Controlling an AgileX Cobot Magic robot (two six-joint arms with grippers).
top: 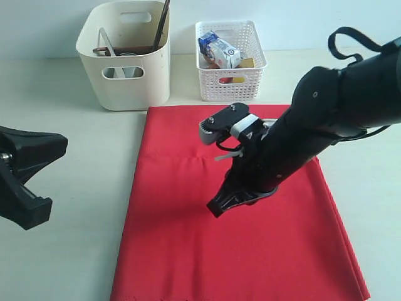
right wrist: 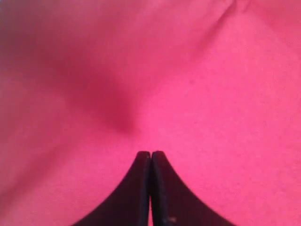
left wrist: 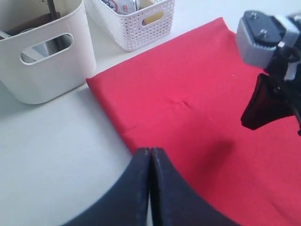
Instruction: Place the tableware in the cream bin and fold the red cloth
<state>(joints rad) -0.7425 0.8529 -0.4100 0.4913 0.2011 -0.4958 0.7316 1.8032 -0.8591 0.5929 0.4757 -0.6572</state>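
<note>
Pale tabletop (top: 94,188) carries the red cloth (top: 188,251) and cream bin (top: 150,81)

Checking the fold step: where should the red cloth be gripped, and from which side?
Probably the far left corner of the cloth, near the bin. The cloth lies flat, so its middle offers nothing to pinch, while that corner borders bare table. The left gripper could come in low from the left side, jaws opened across the edge.

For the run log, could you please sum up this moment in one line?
tableware: in cream bin | red cloth: spread flat | right fingers: shut, over cloth middle | left fingers: shut, left of cloth
</note>
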